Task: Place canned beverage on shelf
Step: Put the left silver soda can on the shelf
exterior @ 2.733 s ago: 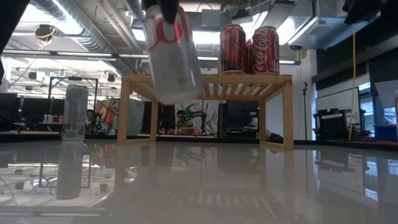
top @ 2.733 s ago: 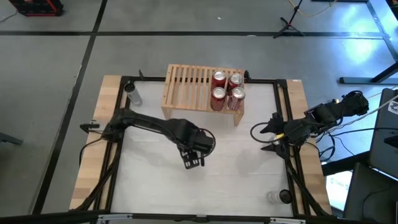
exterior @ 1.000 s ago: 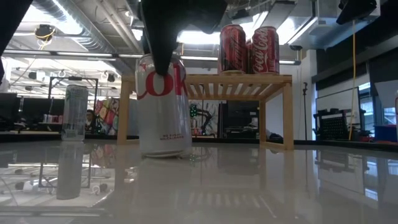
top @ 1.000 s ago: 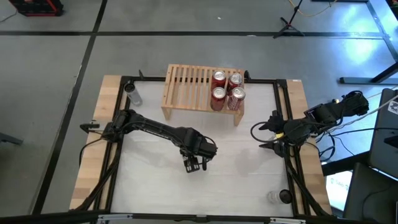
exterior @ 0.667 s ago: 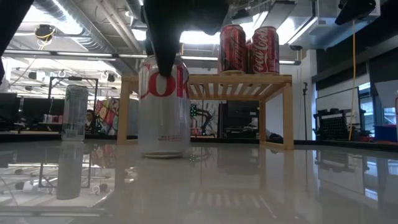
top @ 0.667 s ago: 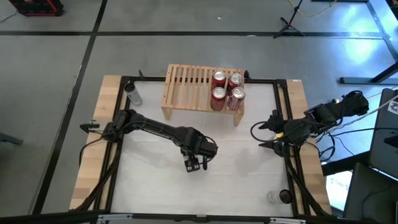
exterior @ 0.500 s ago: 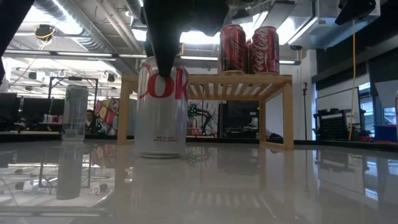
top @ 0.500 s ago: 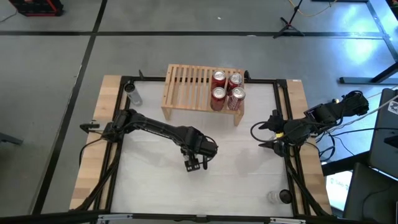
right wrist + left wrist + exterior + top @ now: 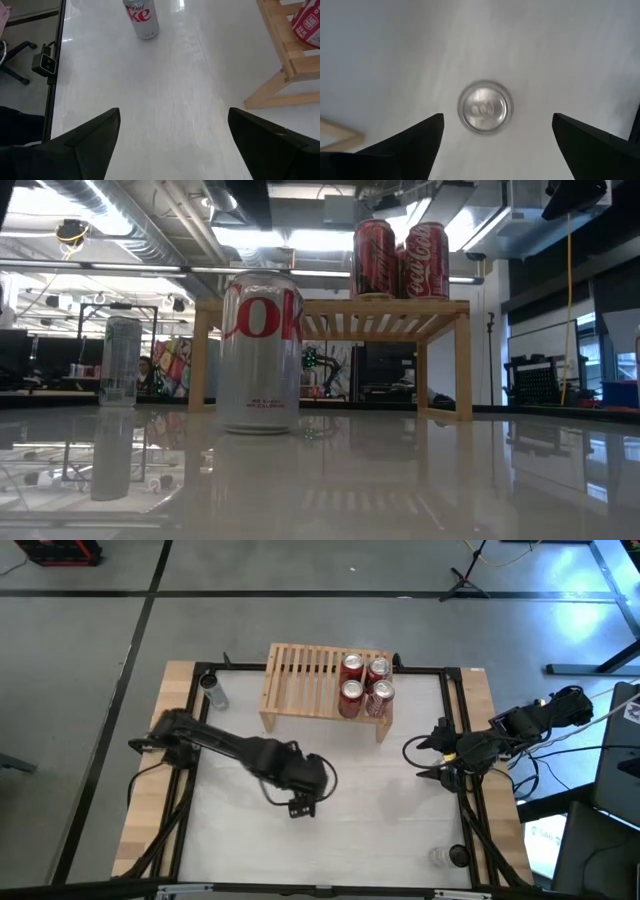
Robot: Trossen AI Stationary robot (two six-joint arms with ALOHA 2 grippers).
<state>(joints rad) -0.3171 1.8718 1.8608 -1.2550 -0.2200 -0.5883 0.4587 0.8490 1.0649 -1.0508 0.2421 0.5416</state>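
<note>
A silver Diet Coke can [image 9: 260, 350] stands upright on its base on the white table, in front of the shelf [image 9: 330, 310]. My left gripper [image 9: 497, 117] hangs open above it, one finger on either side of the can's top [image 9: 485, 106] and well clear of it; in the high view the gripper [image 9: 300, 807] is over the table's middle. The light-wood shelf [image 9: 310, 680] stands at the far edge with several red cans [image 9: 364, 685] on its right part. My right gripper [image 9: 425, 762] waits open at the right edge and looks toward the silver can [image 9: 142, 17].
A tall slim silver can [image 9: 212, 692] stands at the far left, beside the shelf. A small clear object [image 9: 447, 856] sits at the near right corner. The slatted left part of the shelf top [image 9: 295, 675] is bare. Black frame rails run along the table's sides.
My left gripper has let go of the silver can, risen straight off it to the top edge of the low view, and drawn slightly toward the table's left edge. The can, a little tilted a second ago, has settled upright on the table and stays there.
</note>
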